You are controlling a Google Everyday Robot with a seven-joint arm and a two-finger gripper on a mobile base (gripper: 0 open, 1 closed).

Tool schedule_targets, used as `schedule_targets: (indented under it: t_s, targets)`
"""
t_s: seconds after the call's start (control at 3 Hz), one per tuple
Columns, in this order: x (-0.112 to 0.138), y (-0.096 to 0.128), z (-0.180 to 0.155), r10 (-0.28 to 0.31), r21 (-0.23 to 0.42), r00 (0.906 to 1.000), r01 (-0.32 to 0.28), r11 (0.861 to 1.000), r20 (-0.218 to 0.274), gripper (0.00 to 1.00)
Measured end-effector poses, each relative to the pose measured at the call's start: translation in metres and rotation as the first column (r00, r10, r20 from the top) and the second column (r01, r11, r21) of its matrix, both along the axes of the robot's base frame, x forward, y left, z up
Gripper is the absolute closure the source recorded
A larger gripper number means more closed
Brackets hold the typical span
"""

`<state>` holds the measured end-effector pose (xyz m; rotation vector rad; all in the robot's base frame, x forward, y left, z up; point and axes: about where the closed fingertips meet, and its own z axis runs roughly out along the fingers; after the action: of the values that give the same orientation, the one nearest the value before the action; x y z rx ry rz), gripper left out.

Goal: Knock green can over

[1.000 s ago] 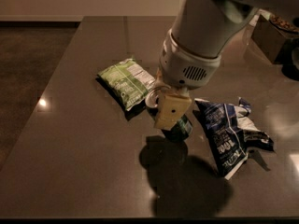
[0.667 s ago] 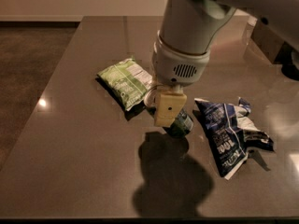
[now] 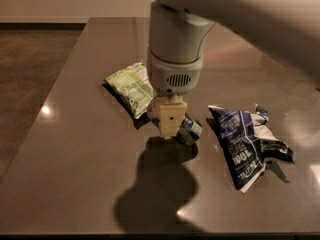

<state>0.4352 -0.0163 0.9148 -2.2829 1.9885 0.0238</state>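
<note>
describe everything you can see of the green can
The green can is small, dark green and glossy like metal, with a paler patch on its side. It looks tilted rather than upright, resting on the dark table. The gripper hangs right in front of it and hides its left part; whether they touch cannot be told. It lies between the light-green chip bag and the blue snack bag, with a gap to the blue one.

My pincer (image 3: 171, 125) hangs low between two obstacles: a flat light-green chip bag (image 3: 131, 86) and a crumpled dark-blue foil bag (image 3: 247, 141). A small dark green metal can (image 3: 189, 130) sits just beside it. The bare dark polished counter (image 3: 75, 179) near the front edge gives passage.
</note>
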Motion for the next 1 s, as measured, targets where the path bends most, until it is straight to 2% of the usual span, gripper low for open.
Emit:
schedule_targets:
  t_s: [0.33, 1.0]
  targets:
    - [0.004, 0.006, -0.016, 0.029, -0.073, 0.9995, -0.028, 0.997, 0.01, 0.61]
    - [0.011, 0.007, -0.035, 0.037, -0.15, 0.9991, -0.033, 0.988, 0.022, 0.15]
